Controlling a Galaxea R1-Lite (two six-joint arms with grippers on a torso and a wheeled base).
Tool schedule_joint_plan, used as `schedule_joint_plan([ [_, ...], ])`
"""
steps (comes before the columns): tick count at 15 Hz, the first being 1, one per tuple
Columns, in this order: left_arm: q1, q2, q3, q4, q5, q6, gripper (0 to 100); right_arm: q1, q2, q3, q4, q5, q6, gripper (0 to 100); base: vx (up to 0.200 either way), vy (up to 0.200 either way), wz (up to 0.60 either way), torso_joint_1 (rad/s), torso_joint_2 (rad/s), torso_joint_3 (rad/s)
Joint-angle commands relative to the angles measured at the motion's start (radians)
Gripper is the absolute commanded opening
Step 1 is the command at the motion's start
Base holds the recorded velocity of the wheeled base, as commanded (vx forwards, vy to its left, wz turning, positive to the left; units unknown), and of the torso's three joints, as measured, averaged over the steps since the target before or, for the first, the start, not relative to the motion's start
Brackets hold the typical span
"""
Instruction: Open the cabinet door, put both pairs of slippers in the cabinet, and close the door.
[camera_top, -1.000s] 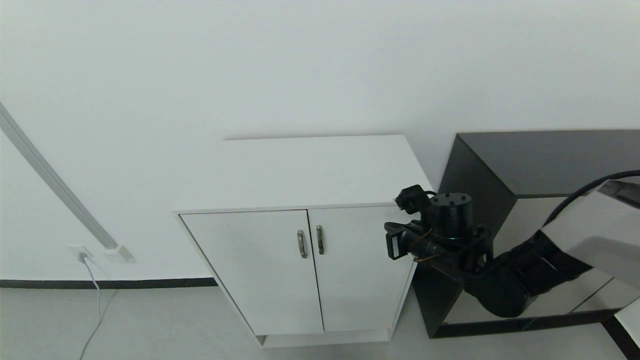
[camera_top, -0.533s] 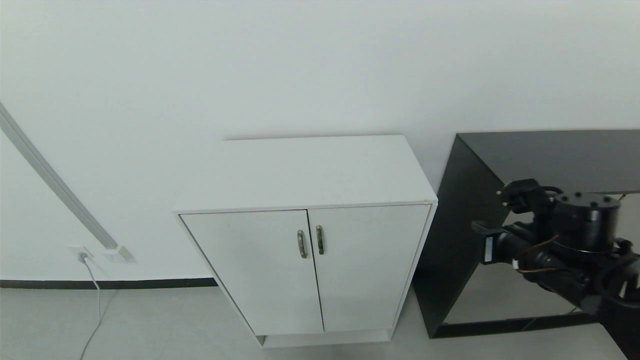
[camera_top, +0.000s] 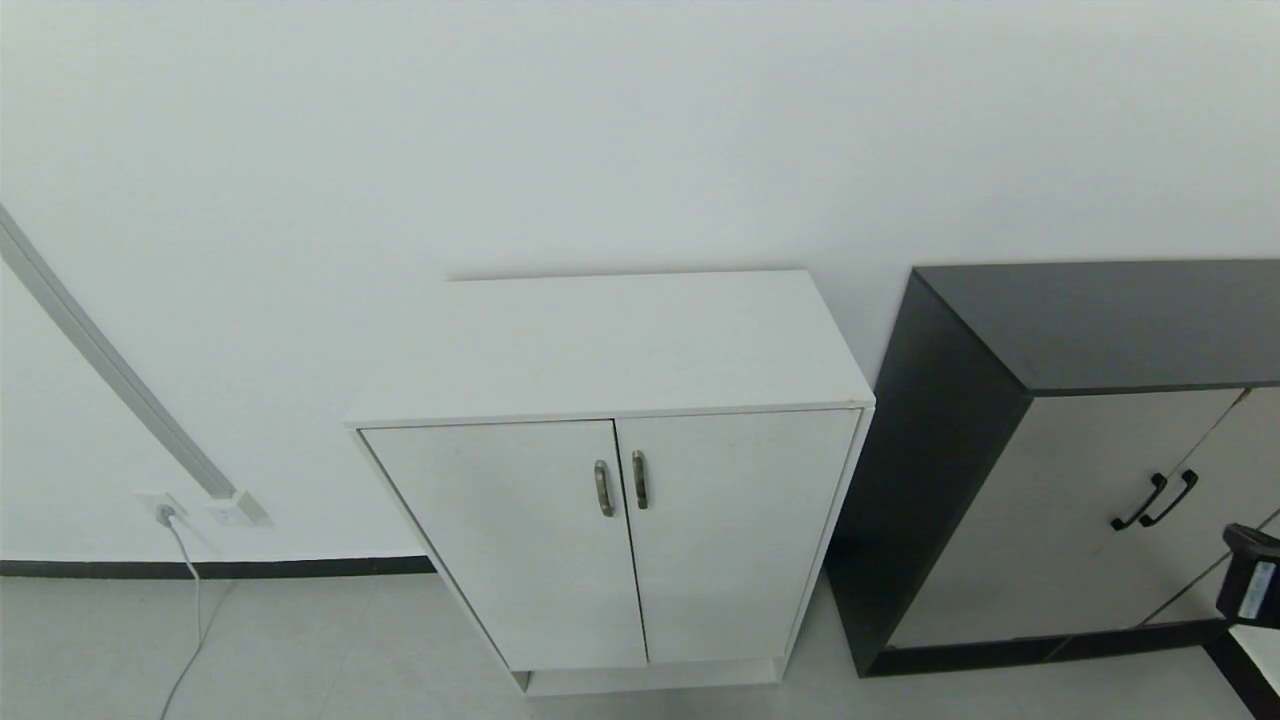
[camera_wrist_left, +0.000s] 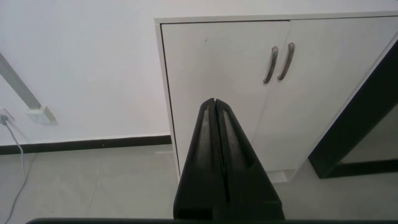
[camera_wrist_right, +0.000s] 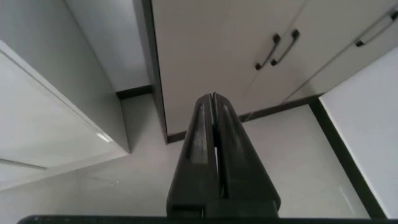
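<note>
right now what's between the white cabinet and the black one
Nothing: the head view shows only a narrow gap of wall and floor between the white cabinet and the black cabinet.

The left gripper (camera_wrist_left: 214, 102) is matte black, its two long fingers (camera_wrist_left: 233, 143) lying flat together along a thin straight seam. It is narrow and rounded at the tip and widens steadily away from it. The right gripper (camera_wrist_right: 212, 96) has the same build and colour, with faint glossy streaks down each finger's ridge. At the head view's right edge, a black boxy piece of the right arm (camera_top: 1240, 560) carries a pale rectangular label (camera_top: 1262, 590).
</note>
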Motion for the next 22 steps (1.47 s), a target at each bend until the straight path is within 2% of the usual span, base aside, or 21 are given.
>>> schedule_joint_plan([
  [1,0.001,0.0,0.0,0.0,0.0,0.0,0,-0.016,-0.195,0.105,0.015,0.043,-0.005,0,0.0,0.0,0.0,0.0,0.0,0.0],
  [3,0.001,0.002,0.0,0.0,0.0,0.0,0,-0.013,-0.335,0.125,0.156,0.048,-0.002,0,0.0,0.0,0.0,0.0,0.0,0.0],
  [8,0.001,0.002,0.0,0.0,0.0,0.0,0,-0.011,-0.893,0.116,0.785,0.189,-0.03,0,0.0,0.0,0.0,0.0,0.0,0.0],
  [10,0.001,0.0,0.0,0.0,0.0,0.0,0,0.005,-1.048,0.09,0.955,0.252,-0.046,0,0.0,0.0,0.0,0.0,0.0,0.0],
  [15,0.001,0.002,0.0,0.0,0.0,0.0,0,0.107,-1.105,0.125,0.918,0.289,-0.054,0,0.0,0.0,0.0,0.0,0.0,0.0],
  [17,0.001,0.002,0.0,0.0,0.0,0.0,0,0.107,-1.111,0.125,0.918,0.286,-0.054,0,0.0,0.0,0.0,0.0,0.0,0.0],
  [18,0.001,0.002,0.0,0.0,0.0,0.0,0,0.085,-1.108,0.125,0.918,0.282,-0.054,0,0.0,0.0,0.0,0.0,0.0,0.0],
  [22,0.001,0.0,0.0,0.0,0.0,0.0,0,-0.097,-1.114,0.125,0.918,0.282,-0.054,0,0.0,0.0,0.0,0.0,0.0,0.0],
])
